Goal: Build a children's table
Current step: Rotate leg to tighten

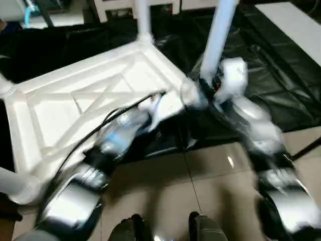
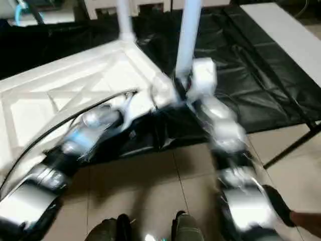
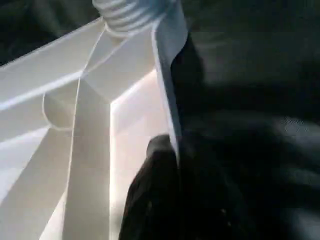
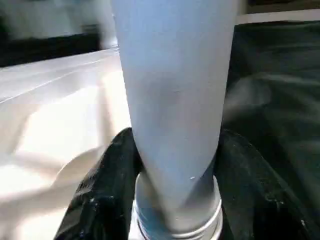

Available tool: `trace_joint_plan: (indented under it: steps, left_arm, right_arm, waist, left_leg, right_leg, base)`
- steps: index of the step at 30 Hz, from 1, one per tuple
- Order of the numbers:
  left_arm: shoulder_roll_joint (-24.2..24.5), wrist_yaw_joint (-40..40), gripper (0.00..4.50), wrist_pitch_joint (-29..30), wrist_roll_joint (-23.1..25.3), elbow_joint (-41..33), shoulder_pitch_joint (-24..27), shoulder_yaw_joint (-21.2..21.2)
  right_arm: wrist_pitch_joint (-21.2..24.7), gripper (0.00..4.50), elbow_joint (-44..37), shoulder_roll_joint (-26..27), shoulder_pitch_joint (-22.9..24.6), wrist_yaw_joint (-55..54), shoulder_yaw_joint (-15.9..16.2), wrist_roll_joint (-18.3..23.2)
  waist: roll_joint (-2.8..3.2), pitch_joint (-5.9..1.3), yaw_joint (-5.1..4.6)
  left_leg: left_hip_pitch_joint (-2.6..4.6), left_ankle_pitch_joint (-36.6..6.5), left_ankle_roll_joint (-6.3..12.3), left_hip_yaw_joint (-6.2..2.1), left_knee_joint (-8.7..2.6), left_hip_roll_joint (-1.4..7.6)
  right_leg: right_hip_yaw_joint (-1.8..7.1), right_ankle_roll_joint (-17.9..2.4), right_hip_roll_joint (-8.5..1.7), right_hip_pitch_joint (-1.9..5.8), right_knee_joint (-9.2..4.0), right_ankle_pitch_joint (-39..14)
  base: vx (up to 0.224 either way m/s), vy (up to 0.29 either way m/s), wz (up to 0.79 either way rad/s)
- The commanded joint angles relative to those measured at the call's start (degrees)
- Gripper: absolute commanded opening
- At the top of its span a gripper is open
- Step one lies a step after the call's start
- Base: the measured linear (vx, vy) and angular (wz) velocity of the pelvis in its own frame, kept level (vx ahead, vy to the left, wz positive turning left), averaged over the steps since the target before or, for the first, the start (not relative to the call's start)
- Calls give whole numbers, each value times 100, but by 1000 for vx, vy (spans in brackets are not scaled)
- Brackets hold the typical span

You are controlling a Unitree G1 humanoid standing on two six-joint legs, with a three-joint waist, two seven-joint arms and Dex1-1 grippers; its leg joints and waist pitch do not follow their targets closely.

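Observation:
The white table top [image 1: 75, 100] lies upside down on a black sheet, its X ribs facing up. One white leg [image 1: 143, 20] stands in the far corner socket, and another leg [image 1: 12, 183] shows at the near left corner. My right gripper [image 4: 175, 145] is shut on a third leg [image 1: 218, 35], black fingers [image 4: 107, 175] pressing both sides just above its threaded end [image 4: 175, 222], over the near right corner. My left gripper [image 1: 168, 103] is shut on the top's rim [image 3: 169, 95] beside that corner.
The black sheet [image 1: 271, 85] covers a work table over the beige tiles [image 1: 200, 191]. A white board [image 1: 296, 20] lies at the far right. My feet [image 1: 133, 228] stand at the near edge. A foot of a person [image 2: 307, 220] shows at the lower right.

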Motion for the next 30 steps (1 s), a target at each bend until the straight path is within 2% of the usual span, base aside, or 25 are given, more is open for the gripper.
trace_joint_plan:
  steps: [1, 2, 3, 4, 5, 6, 8, 9, 10, 13, 14, 15, 16, 17, 18, 19, 20, 21, 22, 23, 24, 25, 30]
  left_arm:
    - [-397, -174, 0, -486, -204, -423, -178, -244]
    - [-383, -133, 0, -561, -157, -377, -192, -247]
    - [-348, -111, 0, -606, -108, -363, -184, -263]
    - [-295, -99, 0, -669, -48, -343, -167, -284]
    - [-247, -114, 0, -707, -21, -335, -141, -294]
    - [-187, -105, 0, -727, 1, -334, -102, -292]
    - [20, -65, 0, -861, 91, -314, 6, -293]
    - [23, -64, 0, -863, 92, -311, 7, -292]
    - [122, -24, 0, -960, 120, -292, 73, -264]
    - [232, -25, 0, -1097, 128, -293, 167, -243]
    - [310, -101, 0, -1251, 101, -323, 240, -247]
    - [330, -124, 0, -1291, 92, -332, 258, -248]
    - [405, -272, 0, -1400, 33, -422, 352, -260]
    - [511, -545, 0, -1538, -96, -589, 502, -286]
    - [511, -545, 0, -1538, -96, -589, 502, -286]
    - [574, -764, 0, -1578, -203, -730, 610, -312]
    - [639, -968, 0, -1650, -296, -871, 712, -356]
    - [756, -1475, 0, -1810, -571, -1174, 942, -425]
    - [787, -1622, 0, -1851, -661, -1262, 1012, -439]
    - [849, -1878, 0, -1904, -842, -1447, 1137, -466]
    - [853, -1894, 0, -1903, -853, -1460, 1145, -468]
    - [966, -2247, 0, -1912, -1094, -1791, 1340, -530]
    - [1060, -2522, 0, -1983, -1225, -2110, 1519, -634]
  right_arm:
    - [-163, 189, 926, -70, -168, -790, -510, -121]
    - [-179, 189, 1038, -17, -267, -451, -473, -55]
    - [-177, 189, 1061, -2, -295, -233, -434, -32]
    - [-225, 189, 1010, -16, -288, -32, -377, -59]
    - [-268, 189, 919, -57, -258, 113, -307, -116]
    - [-357, 244, 797, -133, -204, 262, -190, -211]
    - [-562, 258, 346, -380, 18, 591, -53, -297]
    - [-569, 258, 343, -383, 20, 597, -52, -295]
    - [-607, 272, -22, -551, 230, 846, -45, -212]
    - [-635, 297, -567, -776, 568, 1221, -10, -69]
    - [-530, 306, -1052, -930, 855, 1684, -3, 124]
    - [-498, 317, -1163, -956, 919, 1809, -12, 160]
    - [-294, 327, -1680, -1160, 1230, 2261, 8, 360]
    - [-91, 335, -2344, -1475, 1646, 2779, 68, 566]
    - [-91, 343, -2344, -1475, 1646, 2779, 68, 566]
    - [-81, 351, -2594, -1674, 1832, 2926, 94, 548]
    - [-47, 361, -2758, -1818, 1959, 3024, 77, 566]
    - [207, 361, -3122, -2091, 2202, 3340, 13, 781]
    - [294, 370, -3237, -2168, 2273, 3446, -6, 856]
    - [406, 370, -3381, -2321, 2383, 3641, -15, 953]
    - [410, 370, -3389, -2332, 2391, 3655, -14, 958]
    - [516, 370, -3585, -2586, 2575, 4002, -22, 1082]
    - [741, 370, -3824, -2822, 2847, 4451, -33, 1274]
  waist:
    - [-127, -491, 41]
    - [-107, -500, 42]
    - [-142, -528, 45]
    - [-143, -533, 59]
    - [-155, -551, 63]
    - [-151, -559, 82]
    - [-177, -585, 127]
    - [-166, -620, 178]
    - [-156, -630, 219]
    - [-164, -662, 330]
    - [-173, -652, 339]
    - [-160, -640, 366]
    - [-159, -626, 348]
    - [-152, -627, 373]
    - [-164, -606, 397]
    - [-157, -589, 381]
    - [-139, -601, 378]
    - [-141, -570, 359]
    - [-156, -543, 376]
    - [-131, -531, 365]
    - [-134, -528, 360]
    - [-127, -528, 354]
    - [-127, -539, 350]
  left_leg:
    - [198, -1785, 133, -169, -425, 223]
    - [189, -1728, 212, -163, -411, 219]
    - [174, -1548, 385, -156, -392, 219]
    - [174, -1364, 550, -135, -384, 226]
    - [180, -1273, 634, -129, -374, 232]
    - [186, -1086, 755, -112, -358, 237]
    - [162, -795, 916, -103, -328, 227]
    - [205, -563, 1064, -77, -305, 240]
    - [199, -359, 1199, -66, -285, 235]
    - [192, 11, 1435, -68, -247, 250]
    - [183, 14, 1483, -69, -245, 247]
    - [183, -16, 1527, -77, -247, 271]
    - [165, -90, 1516, -83, -257, 252]
    - [190, -170, 1499, -85, -261, 277]
    - [187, -331, 1462, -93, -282, 294]
    - [185, -499, 1351, -88, -306, 289]
    - [197, -574, 1282, -87, -302, 285]
    - [185, -784, 1149, -90, -327, 273]
    - [219, -1010, 1044, -87, -358, 296]
    - [214, -1111, 991, -88, -371, 298]
    - [238, -1311, 882, -86, -386, 295]
    - [250, -1429, 787, -87, -390, 299]
    - [278, -1432, 710, -76, -408, 318]
  right_leg:
    - [155, -1113, -299, 313, -438, -1491]
    - [157, -1169, -307, 321, -411, -1343]
    - [146, -1230, -303, 363, -391, -1120]
    - [144, -1268, -301, 355, -397, -968]
    - [141, -1298, -292, 354, -388, -874]
    - [149, -1374, -290, 343, -373, -687]
    - [147, -1431, -285, 379, -325, -323]
    - [162, -1501, -278, 360, -291, 38]
    - [161, -1583, -263, 357, -257, 313]
    - [154, -1633, -248, 369, -173, 762]
    - [150, -1626, -241, 379, -176, 787]
    - [154, -1600, -259, 377, -182, 739]
    - [141, -1579, -242, 403, -194, 600]
    - [145, -1562, -257, 386, -212, 496]
    - [153, -1498, -274, 405, -242, 294]
    - [149, -1491, -276, 390, -279, -20]
    - [151, -1494, -274, 378, -286, -161]
    - [149, -1460, -276, 379, -332, -524]
    - [173, -1397, -294, 371, -384, -849]
    - [176, -1367, -296, 365, -394, -1017]
    - [177, -1293, -293, 349, -428, -1325]
    - [185, -1203, -303, 328, -454, -1561]
    - [206, -1065, -288, 272, -483, -1742]
  base:
    - [0, 0, 0]
    - [0, 0, 0]
    - [0, 0, 0]
    - [0, 0, 0]
    - [0, 0, 0]
    - [53, -13, 2]
    - [54, -15, 2]
    - [52, -22, 2]
    - [52, -22, 2]
    - [0, 0, 0]
    - [0, 0, 0]
    - [0, 0, 0]
    - [0, 0, 0]
    - [0, 0, 0]
    - [0, 0, 0]
    - [0, 0, 0]
    - [0, 0, 0]
    - [0, 0, 0]
    - [0, 0, 0]
    - [0, 0, 0]
    - [0, 0, 0]
    - [0, 0, 0]
    - [0, 0, 0]
